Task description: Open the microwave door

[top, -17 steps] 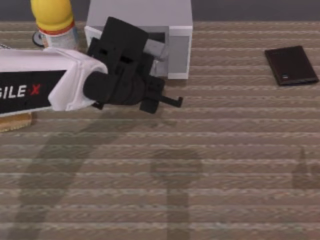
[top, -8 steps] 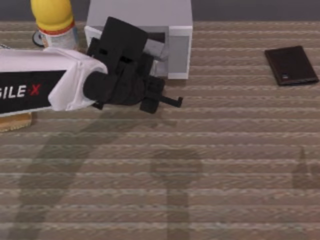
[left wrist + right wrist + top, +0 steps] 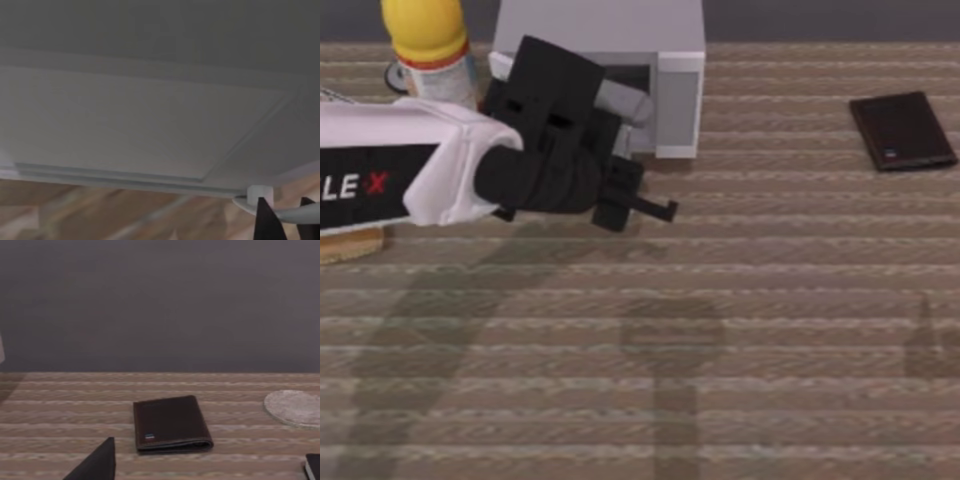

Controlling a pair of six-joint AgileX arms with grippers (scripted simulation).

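The light-grey microwave (image 3: 600,25) stands at the table's back, left of centre, with its control strip (image 3: 678,105) on its right. My left gripper (image 3: 620,118) is pressed against its front and hides most of the microwave door. In the left wrist view the microwave door (image 3: 150,125) fills the picture as a pale panel. There my left gripper (image 3: 285,225) is shut on the door's grey handle (image 3: 300,212), one dark finger on each side. My right gripper (image 3: 205,472) is out of the top view, parked and open, with one fingertip (image 3: 100,462) showing.
A yellow-capped bottle (image 3: 425,45) stands just left of the microwave. A dark wallet (image 3: 902,130) lies at the back right, also the dark wallet (image 3: 172,424) in the right wrist view, near a pale round coaster (image 3: 294,408). A wooden piece (image 3: 350,243) lies under my left arm.
My left arm has drawn back a little to the left and slightly toward the front, gripper still on the handle. The door's handle edge has shifted left with it.
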